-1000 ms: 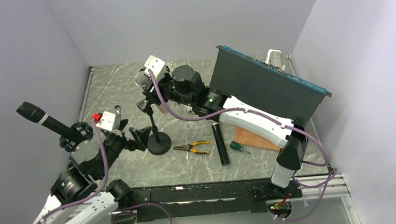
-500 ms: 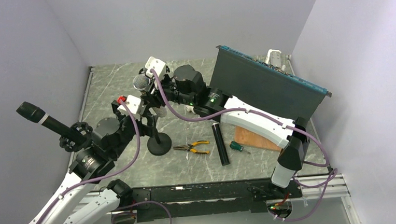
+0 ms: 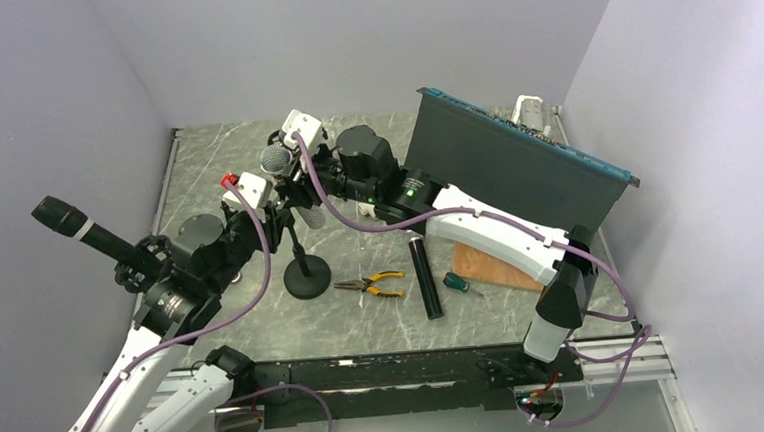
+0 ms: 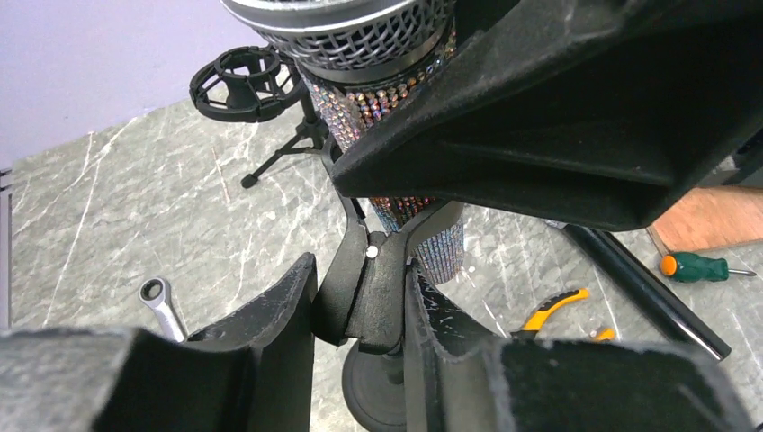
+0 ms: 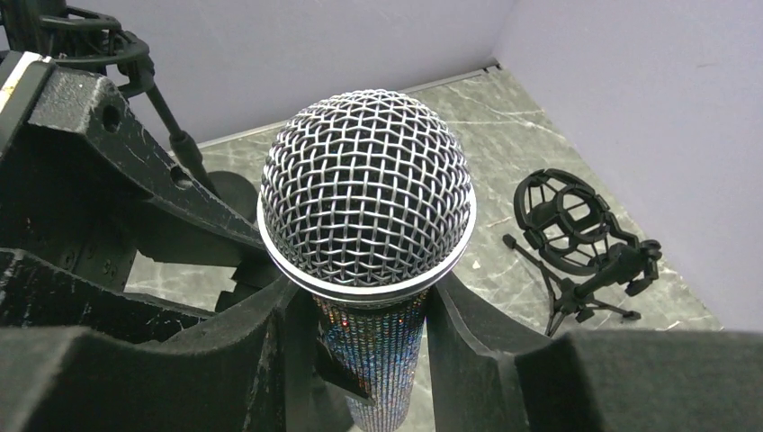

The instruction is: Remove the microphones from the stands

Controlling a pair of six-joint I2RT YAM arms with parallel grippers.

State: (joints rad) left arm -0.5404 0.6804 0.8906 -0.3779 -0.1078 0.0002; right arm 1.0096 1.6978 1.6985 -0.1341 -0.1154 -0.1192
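Observation:
The microphone [image 3: 274, 160], with a silver mesh head [image 5: 366, 189] and a glittering body [image 4: 360, 108], stands upright in the clip of a black stand with a round base [image 3: 308, 278]. My right gripper [image 5: 369, 337] is shut on the microphone's body just under the head, one finger [image 5: 463, 333] on each side. Lower down, my left gripper [image 4: 360, 301] is shut on the stand's clip joint [image 4: 369, 279], directly beneath the microphone. In the top view the left gripper [image 3: 284, 227] sits below the right gripper [image 3: 301, 179].
A black microphone [image 3: 73, 227] on a shock mount juts out at the left. Orange-handled pliers [image 3: 372, 285], a black cylinder [image 3: 424, 279], a green screwdriver [image 3: 459, 283] and a wooden board [image 3: 491, 264] lie right of the stand. Behind is a dark rack unit [image 3: 516, 173]. An empty shock-mount tripod [image 5: 576, 225] and a wrench [image 4: 162, 301] are nearby.
My left arm moved level to the right, and its open gripper closed on the stand's clip. The right gripper kept its hold on the microphone.

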